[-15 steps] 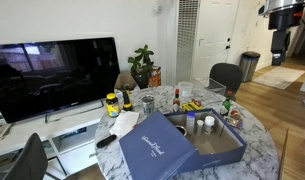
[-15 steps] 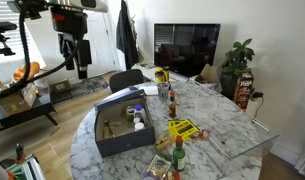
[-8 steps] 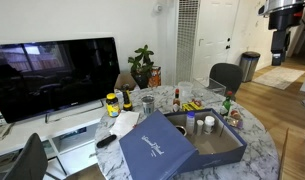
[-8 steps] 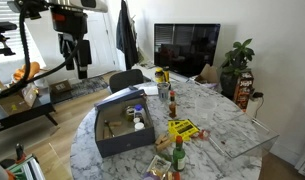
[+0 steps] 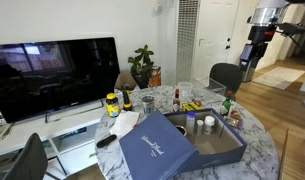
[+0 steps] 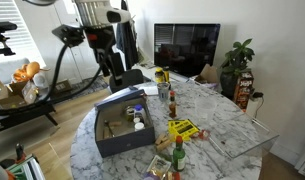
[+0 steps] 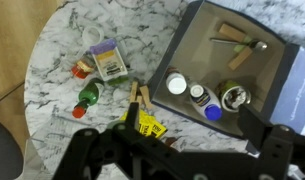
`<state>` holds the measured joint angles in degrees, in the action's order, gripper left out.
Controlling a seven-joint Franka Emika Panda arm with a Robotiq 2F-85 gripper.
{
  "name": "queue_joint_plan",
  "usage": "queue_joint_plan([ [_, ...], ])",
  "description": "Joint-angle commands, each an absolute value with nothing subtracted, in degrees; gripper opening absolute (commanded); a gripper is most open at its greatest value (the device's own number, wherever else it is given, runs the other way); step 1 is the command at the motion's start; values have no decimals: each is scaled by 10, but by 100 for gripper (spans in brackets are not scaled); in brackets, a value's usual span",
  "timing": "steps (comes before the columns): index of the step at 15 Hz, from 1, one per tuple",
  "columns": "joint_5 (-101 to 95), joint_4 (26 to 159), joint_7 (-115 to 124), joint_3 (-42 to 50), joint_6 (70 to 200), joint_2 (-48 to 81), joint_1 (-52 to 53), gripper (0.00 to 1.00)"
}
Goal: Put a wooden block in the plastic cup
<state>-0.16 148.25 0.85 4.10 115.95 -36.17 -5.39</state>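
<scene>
Two slim wooden blocks lie on the marble table beside a yellow packet. More wooden pieces lie inside the open blue box. A clear plastic cup stands at the table's far side, near the plant. My gripper hangs high above the table, open and empty, over the box edge and the blocks. It shows in both exterior views, well above the tabletop.
The blue box holds jars and small bottles, with its lid leaning open. Sauce bottles, a red-capped green bottle and a small card box stand on the table. A chair and a TV are nearby.
The arm has swung in from the side toward the table and come lower. The gripper now hangs over the table. Nothing on the table has moved.
</scene>
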Motion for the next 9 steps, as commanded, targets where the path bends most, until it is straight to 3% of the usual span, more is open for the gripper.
queue_joint_plan([
  [1, -44, 1511, -5, 59, 1264, -262, -83, 100],
  [4, -50, 1512, -4, 79, 1286, -186, -100, 100],
  [5, -46, 1518, 5, 67, 1272, -230, -93, 100],
  [9, -46, 1511, 2, 77, 1283, -180, -98, 100],
])
